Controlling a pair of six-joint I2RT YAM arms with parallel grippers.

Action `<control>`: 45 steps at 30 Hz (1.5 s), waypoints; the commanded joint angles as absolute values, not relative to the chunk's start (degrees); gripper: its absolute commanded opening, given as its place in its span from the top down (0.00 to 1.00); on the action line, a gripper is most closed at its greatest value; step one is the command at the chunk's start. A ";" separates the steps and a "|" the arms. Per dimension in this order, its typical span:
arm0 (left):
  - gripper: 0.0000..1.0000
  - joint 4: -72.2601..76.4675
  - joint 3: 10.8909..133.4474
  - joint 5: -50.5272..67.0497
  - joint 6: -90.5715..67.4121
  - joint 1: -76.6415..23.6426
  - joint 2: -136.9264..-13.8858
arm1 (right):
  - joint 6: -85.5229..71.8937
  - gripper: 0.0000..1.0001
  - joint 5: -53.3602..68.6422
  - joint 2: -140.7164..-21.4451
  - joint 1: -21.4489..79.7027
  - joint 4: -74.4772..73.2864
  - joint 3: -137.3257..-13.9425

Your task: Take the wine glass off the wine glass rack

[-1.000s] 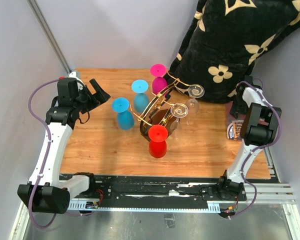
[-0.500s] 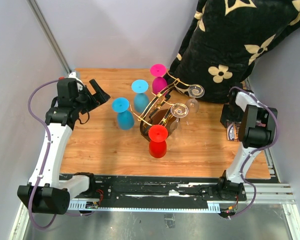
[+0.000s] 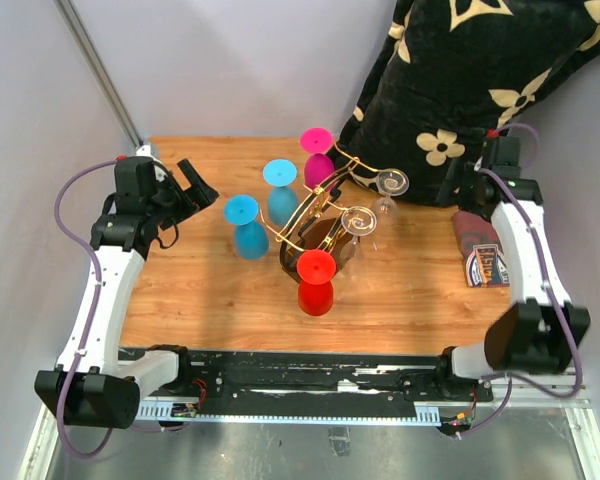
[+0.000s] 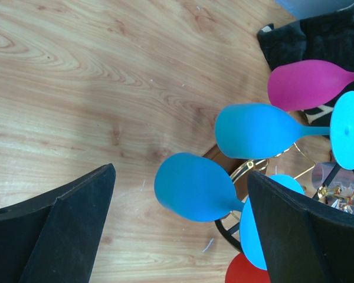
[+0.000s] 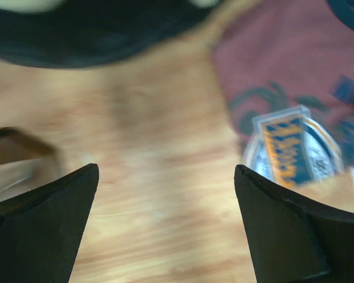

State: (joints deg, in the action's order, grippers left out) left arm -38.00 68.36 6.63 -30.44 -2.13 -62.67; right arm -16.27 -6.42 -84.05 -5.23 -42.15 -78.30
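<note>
Your left gripper (image 3: 198, 182), jaws spread, hovers raised near the table's (image 3: 400, 300) left edge, aimed at the wine glass rack (image 3: 310, 215) mid-table. A clear wine glass (image 3: 389, 186) hangs on the rack's right side, near your right gripper (image 3: 458, 188), likewise wide open, beside the black floral cushion (image 3: 480, 90). Bare wood lies between them.

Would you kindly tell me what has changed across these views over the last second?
The right hand swung from the table's right edge toward the far side as its arm unfolded. It now hangs open over the wood beside the black pillow, and a maroon packet has been uncovered. Nothing was gripped or released. The left hand, open, the wine glass rack and the glasses stayed put.
</note>
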 commanded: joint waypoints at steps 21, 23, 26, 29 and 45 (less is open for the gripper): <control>0.00 -38.62 70.46 6.97 -30.41 -2.37 -61.52 | -38.92 0.54 41.67 -72.30 -5.06 -19.03 -71.88; 0.00 -38.66 70.49 7.01 -30.37 -2.38 -61.48 | -38.53 0.54 40.81 -71.34 -5.09 -19.91 -72.15; 0.00 -38.65 70.40 6.99 -30.41 -2.37 -61.33 | -38.74 0.53 40.00 -70.11 -5.09 -20.37 -72.38; 0.00 -38.60 70.32 7.19 -30.50 -2.37 -61.25 | -38.39 0.52 39.55 -69.78 -5.10 -21.13 -72.60; 0.00 -38.27 70.00 8.01 -31.19 -2.37 -60.91 | -39.36 0.58 42.68 -70.83 -4.04 -18.66 -70.87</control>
State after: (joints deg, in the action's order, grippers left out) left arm -39.13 68.49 6.76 -30.70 -2.13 -62.17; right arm -38.81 40.80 -70.43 -5.19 -20.75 -71.35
